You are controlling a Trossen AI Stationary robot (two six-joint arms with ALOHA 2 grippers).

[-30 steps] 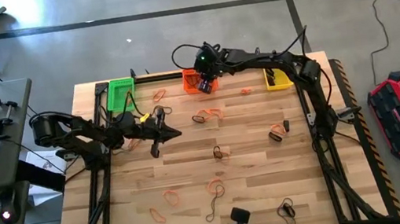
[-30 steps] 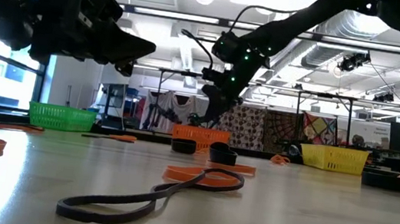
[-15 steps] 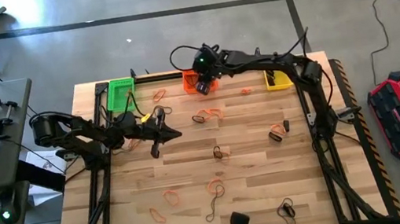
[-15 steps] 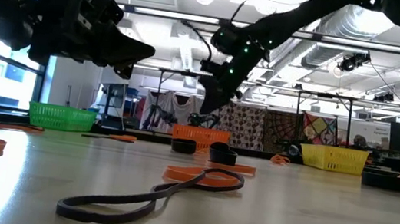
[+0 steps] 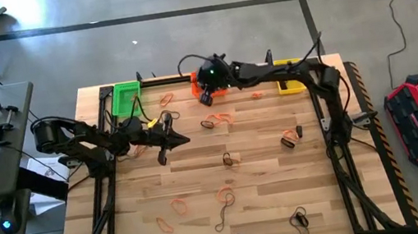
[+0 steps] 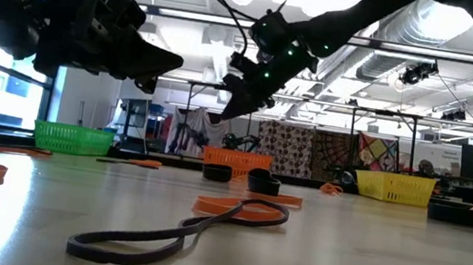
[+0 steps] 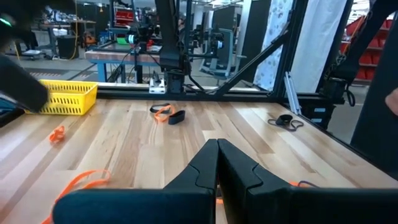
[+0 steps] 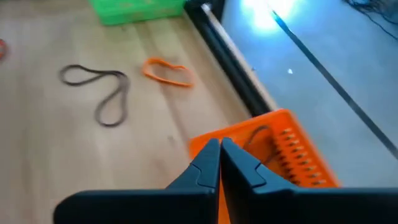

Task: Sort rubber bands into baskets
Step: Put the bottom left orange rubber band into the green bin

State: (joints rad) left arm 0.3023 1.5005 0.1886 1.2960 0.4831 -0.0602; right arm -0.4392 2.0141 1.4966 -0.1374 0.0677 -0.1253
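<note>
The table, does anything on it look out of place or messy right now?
Yes. Many rubber bands lie scattered loose over the wooden table rather than in the green basket, orange basket or yellow basket. Nothing looks damaged or tipped.

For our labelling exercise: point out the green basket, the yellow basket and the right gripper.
green basket (image 5: 126, 98), high view, on its mesh floor.
yellow basket (image 6: 394, 186), low view, on its front wall.
right gripper (image 8: 220, 151), right wrist view, between its shut fingertips.

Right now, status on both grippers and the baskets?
Right gripper shut, empty, above orange basket. Left gripper shut, idle mid-table. Rubber bands scattered on table. Nothing blocking.
</note>
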